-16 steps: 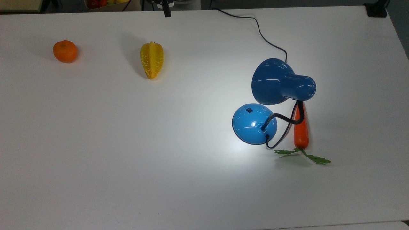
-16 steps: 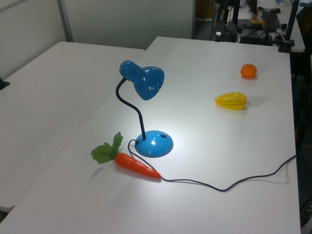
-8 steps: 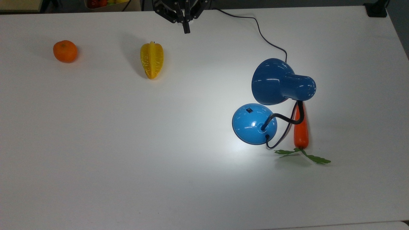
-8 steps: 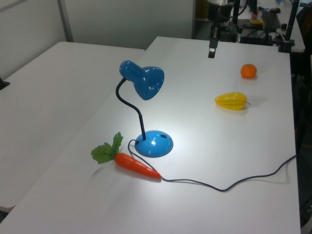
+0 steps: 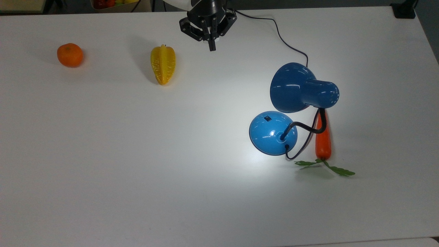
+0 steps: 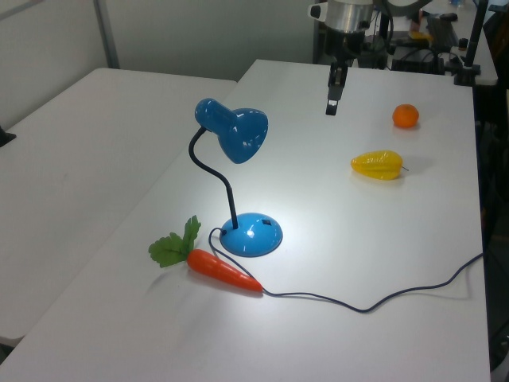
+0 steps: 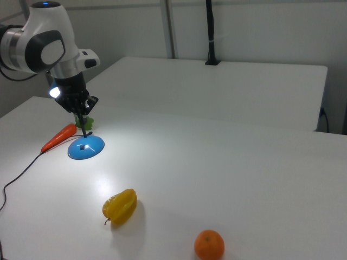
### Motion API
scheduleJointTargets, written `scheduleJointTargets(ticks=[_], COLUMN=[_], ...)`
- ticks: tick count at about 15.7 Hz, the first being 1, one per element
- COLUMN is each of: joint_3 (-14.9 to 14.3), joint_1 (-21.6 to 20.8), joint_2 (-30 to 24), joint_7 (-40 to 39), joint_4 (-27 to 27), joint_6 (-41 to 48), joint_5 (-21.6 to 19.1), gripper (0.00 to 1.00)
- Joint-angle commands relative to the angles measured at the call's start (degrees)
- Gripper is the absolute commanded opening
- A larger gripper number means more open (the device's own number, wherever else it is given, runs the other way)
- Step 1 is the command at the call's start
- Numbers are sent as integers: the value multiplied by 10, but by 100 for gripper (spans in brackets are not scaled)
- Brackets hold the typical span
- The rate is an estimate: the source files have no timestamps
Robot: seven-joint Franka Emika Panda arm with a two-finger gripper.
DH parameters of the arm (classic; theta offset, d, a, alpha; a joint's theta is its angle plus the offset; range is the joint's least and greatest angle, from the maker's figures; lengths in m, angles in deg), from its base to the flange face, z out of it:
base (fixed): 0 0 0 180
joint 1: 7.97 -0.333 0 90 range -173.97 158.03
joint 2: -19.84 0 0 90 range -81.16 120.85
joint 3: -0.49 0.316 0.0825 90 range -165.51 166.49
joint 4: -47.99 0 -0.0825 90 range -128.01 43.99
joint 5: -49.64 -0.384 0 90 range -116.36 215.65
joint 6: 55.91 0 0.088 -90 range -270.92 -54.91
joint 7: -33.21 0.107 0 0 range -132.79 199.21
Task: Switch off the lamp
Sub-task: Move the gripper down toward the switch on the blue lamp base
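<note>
Looking largest first: your white bench carries everything. The arm reaches in from the top view's upper edge, white body with a black wrist.

The lamp stands toward the top view's right, lit, throwing a bright pool on the bench around its domed blue base. A small black switch sits on the base, on the side toward the top view's top. Black neck curves up to the blue shade, which hangs above and just beyond the base. Thin dark cord runs off to the top view's upper edge.

A carrot lies just beside the base on the top view's right, its green leaves toward the top view's bottom. A yellow star fruit lies left of centre in the top view; an orange sits further left.

Your gripper hovers above the bench, well apart from the lamp, fingers pressed together to a single point, holding nothing.
</note>
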Motion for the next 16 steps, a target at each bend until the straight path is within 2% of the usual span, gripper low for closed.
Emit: scheduleJointTargets(ticks=[1,7,16], joint_3=[3,23,29], joint_1=[-16,-18,-41], joint_2=[12,60,116], joint_7=[-7,-9,-25], joint_4=[-27,-26,-22], joint_6=[-64,-145,-220], joint_5=[-8,-8,1], gripper=[2,2,2])
